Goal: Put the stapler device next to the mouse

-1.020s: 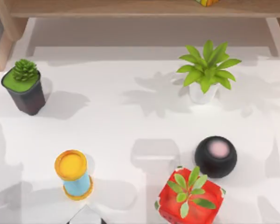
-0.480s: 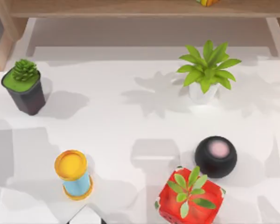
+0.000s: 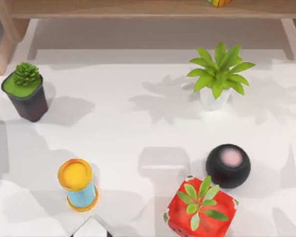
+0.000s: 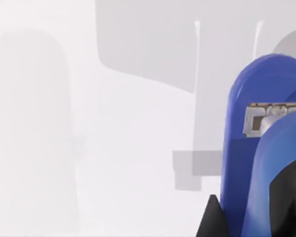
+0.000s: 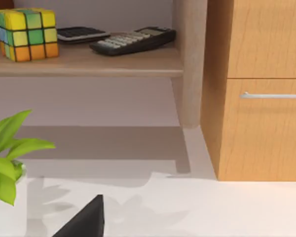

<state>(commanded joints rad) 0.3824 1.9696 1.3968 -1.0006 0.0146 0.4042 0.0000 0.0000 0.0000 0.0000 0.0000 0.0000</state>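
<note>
ITEM: glossy blue plastic stapler (image 4: 251,163), close under my left wrist camera above the white desk (image 3: 118,133); jaws' state: cannot tell | MOUSE: none identifiable; black round object (image 3: 228,165) by red-potted plant (image 3: 201,207) | RISK: wrong drop spot; clipping yellow-capped blue cylinder (image 3: 78,184)

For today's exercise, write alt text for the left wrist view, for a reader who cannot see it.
A blue stapler stands close to the camera over a white table, its metal staple channel showing. A dark fingertip of the left gripper sits beside it.
</note>
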